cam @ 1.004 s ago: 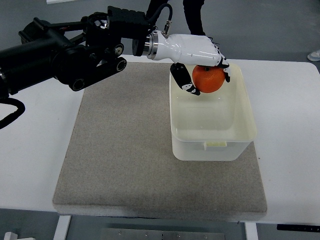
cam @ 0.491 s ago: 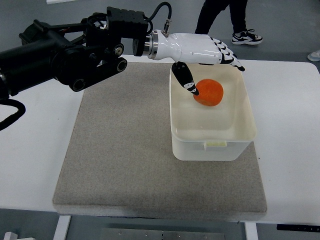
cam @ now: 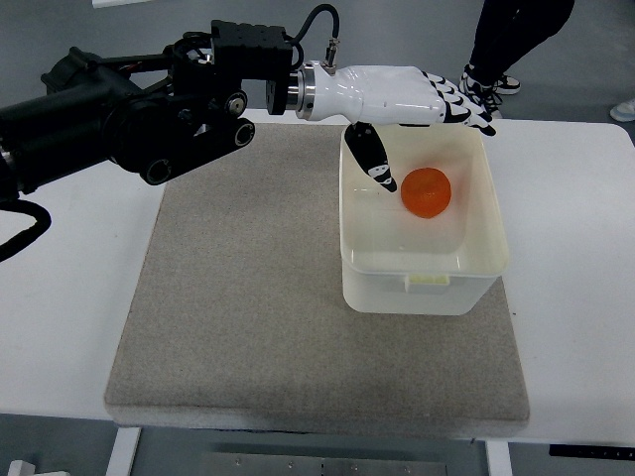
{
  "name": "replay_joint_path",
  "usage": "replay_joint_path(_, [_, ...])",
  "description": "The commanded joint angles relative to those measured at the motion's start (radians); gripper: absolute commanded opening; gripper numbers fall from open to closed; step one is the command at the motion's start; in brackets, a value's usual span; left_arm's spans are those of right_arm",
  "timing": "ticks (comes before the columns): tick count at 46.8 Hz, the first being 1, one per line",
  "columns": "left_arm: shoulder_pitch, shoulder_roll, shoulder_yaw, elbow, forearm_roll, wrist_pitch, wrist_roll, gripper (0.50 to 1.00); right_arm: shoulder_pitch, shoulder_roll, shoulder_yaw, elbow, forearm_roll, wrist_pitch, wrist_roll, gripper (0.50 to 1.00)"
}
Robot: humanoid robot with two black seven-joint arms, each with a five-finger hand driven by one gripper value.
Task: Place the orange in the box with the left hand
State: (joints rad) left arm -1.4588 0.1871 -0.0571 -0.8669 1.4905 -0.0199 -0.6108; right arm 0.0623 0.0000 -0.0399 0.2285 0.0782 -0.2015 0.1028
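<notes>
Robot lab: white table (cam: pixel 575 218), grey mat (cam: pixel 248 297), grey floor (cam: pixel 119 20).

Top view. The orange (cam: pixel 428 191) lies in the box (cam: pixel 425 288), which stands on the right part of a mat (cam: pixel 248 317) on the desk (cam: pixel 575 297). The left hand (cam: pixel 397 94) hangs over the box's far edge.

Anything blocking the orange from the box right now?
Nothing visible does. The orange already lies inside the box, and the left hand hovers open above the box's far rim, holding nothing.
</notes>
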Motion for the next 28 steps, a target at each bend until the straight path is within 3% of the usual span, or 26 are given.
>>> replay_joint_path(1, [0.000, 0.002, 0.003, 0.008, 0.007, -0.002, 0.000, 0.988, 0.001, 0.000, 0.000, 0.000, 0.000, 0.001, 0.000, 0.944])
replay_joint_path(28, [0.044, 0.048, 0.014, 0.244, 0.004, 0.003, 0.000, 0.986, 0.001, 0.000, -0.002, 0.000, 0.000, -0.001, 0.000, 0.944])
